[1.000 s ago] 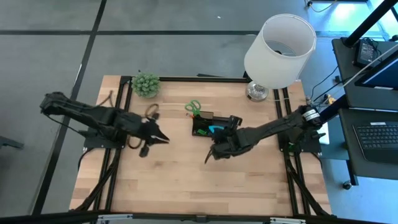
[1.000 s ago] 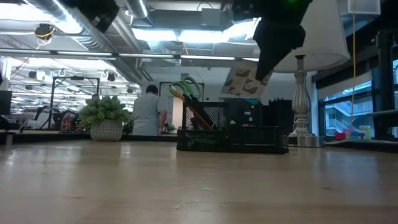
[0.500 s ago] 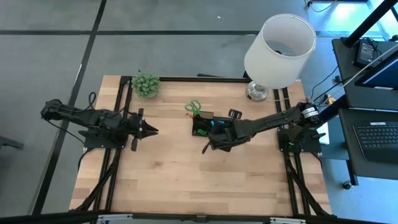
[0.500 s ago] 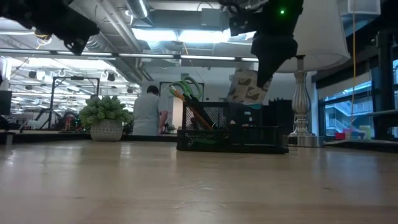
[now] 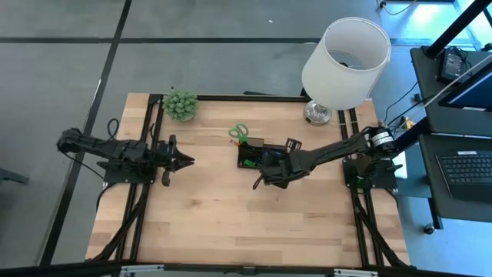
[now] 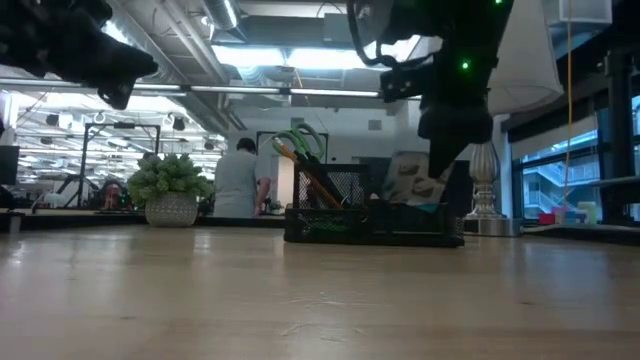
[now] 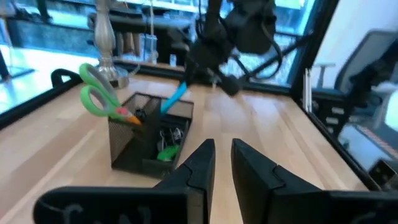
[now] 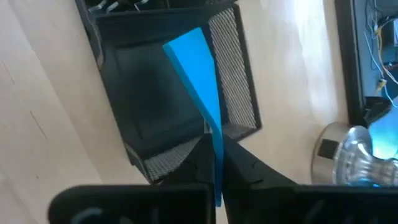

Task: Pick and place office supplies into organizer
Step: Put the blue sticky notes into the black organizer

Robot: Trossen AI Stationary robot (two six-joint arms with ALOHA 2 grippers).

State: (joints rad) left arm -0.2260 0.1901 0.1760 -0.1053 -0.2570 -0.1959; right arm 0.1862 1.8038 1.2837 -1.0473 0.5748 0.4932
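The black mesh organizer (image 5: 252,155) stands mid-table, with green-handled scissors (image 5: 239,132) and an orange pencil (image 7: 127,116) upright in its tall compartment. Small clips and a green piece (image 7: 165,151) lie in its low tray. My right gripper (image 5: 266,163) hangs over the organizer (image 8: 168,106), shut on the blue sticky-note pad (image 8: 198,78). The pad (image 7: 175,99) slants down into the organizer (image 7: 149,140). My left gripper (image 5: 187,161) waits left of it above the table, its fingers (image 7: 200,165) a narrow gap apart. My right gripper pinches the sticky-note pad by one edge (image 8: 216,140) between its two fingers, slanting down from above and from the table's right. The pad sticks out past the fingertips, tilted, its lower end (image 6: 418,190) behind the organizer's wall. Whether it touches the bottom, I cannot tell.
A white-shaded lamp (image 5: 344,60) stands at the far right corner, its base (image 6: 483,195) just beyond the organizer (image 6: 372,218). A small potted plant (image 5: 180,104) sits at the far left. Bare wood (image 5: 231,223) lies nearer than the organizer. A person (image 6: 238,180) stands in the room behind.
My right gripper has carried the pad toward the far edge and down, from well above the organizer to between its walls. My left gripper has drawn back a little toward the table's left edge and stopped.
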